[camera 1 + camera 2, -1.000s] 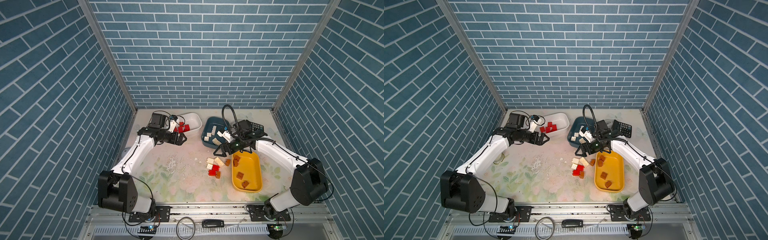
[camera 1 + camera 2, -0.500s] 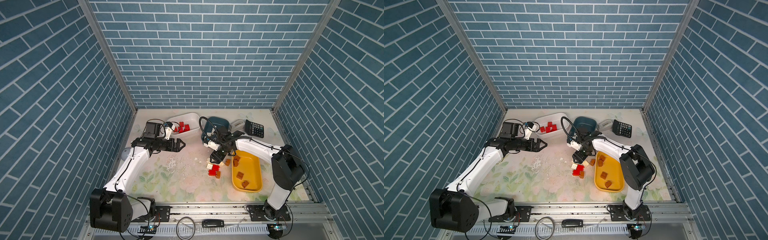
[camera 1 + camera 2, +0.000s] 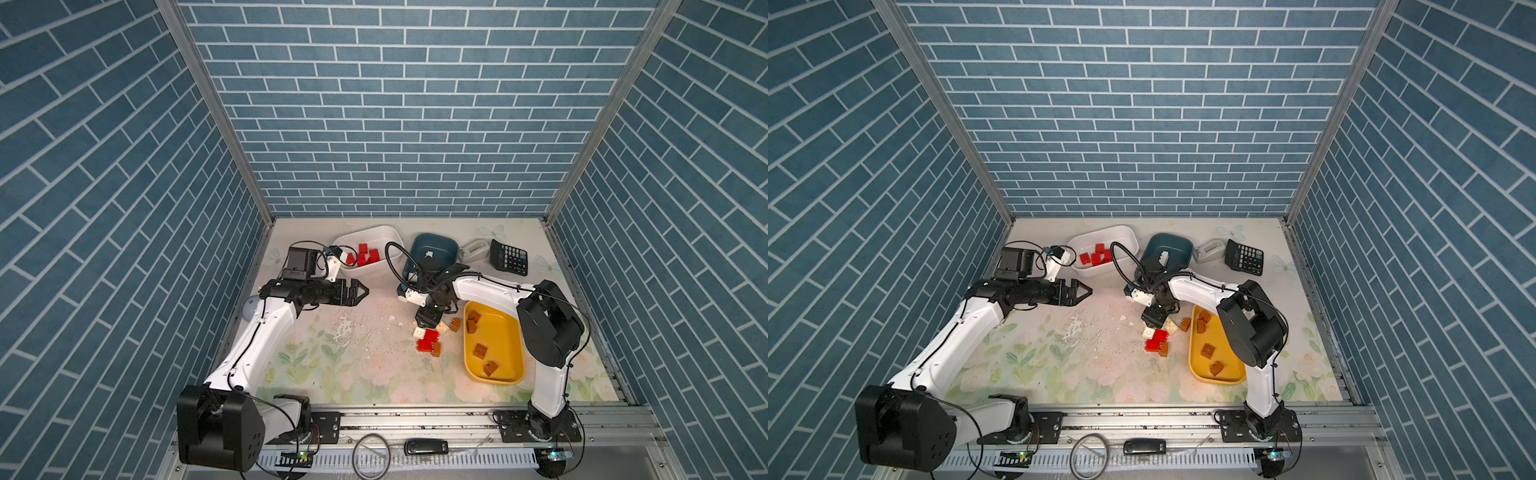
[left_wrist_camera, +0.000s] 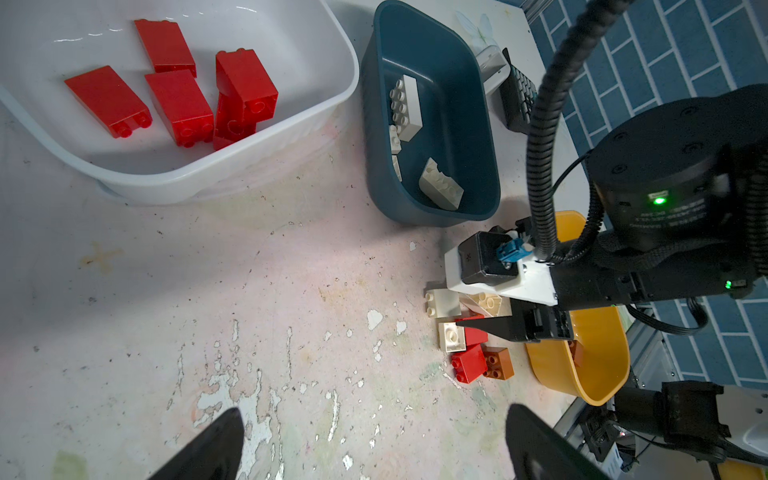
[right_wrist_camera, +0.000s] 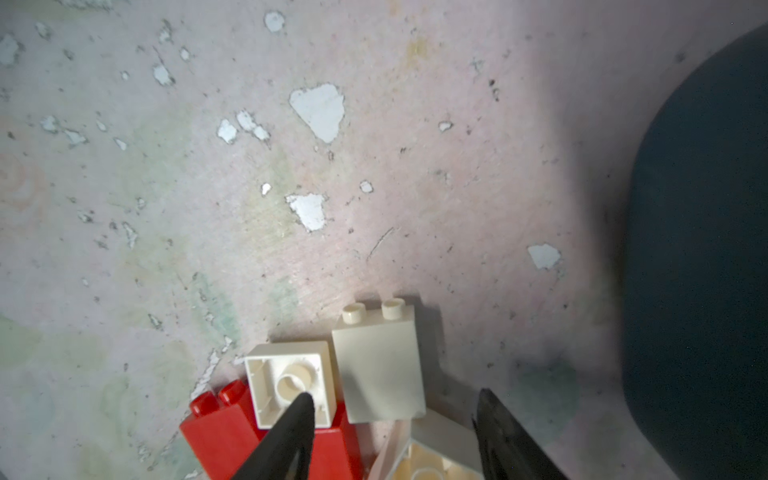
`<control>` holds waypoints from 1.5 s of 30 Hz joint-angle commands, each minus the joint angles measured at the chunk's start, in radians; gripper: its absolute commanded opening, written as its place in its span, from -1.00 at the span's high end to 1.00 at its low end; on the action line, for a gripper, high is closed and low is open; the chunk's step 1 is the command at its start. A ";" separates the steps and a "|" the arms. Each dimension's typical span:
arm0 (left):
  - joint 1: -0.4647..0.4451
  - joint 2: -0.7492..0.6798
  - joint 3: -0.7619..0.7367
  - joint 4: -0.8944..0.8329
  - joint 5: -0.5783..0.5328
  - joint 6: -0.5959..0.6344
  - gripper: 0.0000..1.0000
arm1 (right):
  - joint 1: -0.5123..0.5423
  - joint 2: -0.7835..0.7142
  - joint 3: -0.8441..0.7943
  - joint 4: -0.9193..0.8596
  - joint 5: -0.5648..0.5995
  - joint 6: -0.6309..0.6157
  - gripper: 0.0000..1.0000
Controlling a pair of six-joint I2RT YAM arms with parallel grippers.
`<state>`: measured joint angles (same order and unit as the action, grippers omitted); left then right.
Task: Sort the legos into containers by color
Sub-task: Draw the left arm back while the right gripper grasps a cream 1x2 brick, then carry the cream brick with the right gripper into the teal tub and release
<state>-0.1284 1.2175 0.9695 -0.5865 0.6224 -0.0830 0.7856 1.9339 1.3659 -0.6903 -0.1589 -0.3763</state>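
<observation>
My right gripper [image 3: 428,322] is down on the loose pile of legos beside the yellow tub [image 3: 505,345]. In the right wrist view its open jaws [image 5: 392,395] straddle a cream brick [image 5: 378,365] lying on its side. One fingertip [image 5: 301,405] overlaps an upturned white brick [image 5: 291,384] resting on a red brick [image 5: 224,436]. My left gripper [image 3: 361,291] hangs open and empty over bare table, short of the white tub [image 3: 370,272] with red bricks [image 3: 368,255]. The teal tub [image 4: 453,124] holds cream bricks [image 4: 405,108]. Brown bricks [image 3: 481,350] lie in the yellow tub.
A black calculator [image 3: 509,262] and a grey tape dispenser [image 3: 473,250] stand at the back right, to the right of the teal tub. A loose brown brick [image 3: 456,324] lies against the yellow tub's rim. Blue brick-patterned walls close in three sides.
My right gripper came almost straight down to the loose pile, its jaws narrowing. My left gripper drew back from the white tub toward the table's middle, staying open.
</observation>
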 commanded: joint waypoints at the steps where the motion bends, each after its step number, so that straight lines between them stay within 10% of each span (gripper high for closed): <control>1: 0.010 -0.019 -0.018 -0.004 0.010 -0.003 -0.99 | 0.008 0.027 0.033 -0.029 0.034 -0.068 -0.21; 20: 0.012 -0.025 -0.034 0.004 0.002 -0.014 -0.99 | 0.029 0.100 0.074 -0.051 0.053 -0.104 -0.02; 26: 0.012 -0.023 -0.034 0.008 0.008 -0.022 -0.99 | 0.029 0.108 0.075 -0.043 0.051 -0.099 0.39; 45: 0.012 -0.021 -0.008 0.055 0.061 -0.082 -0.99 | -0.147 -0.214 0.051 -0.066 0.008 0.033 0.58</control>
<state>-0.1238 1.2060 0.9436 -0.5652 0.6521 -0.1406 0.6724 1.7531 1.4296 -0.7258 -0.1318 -0.3729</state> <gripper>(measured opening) 0.995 0.329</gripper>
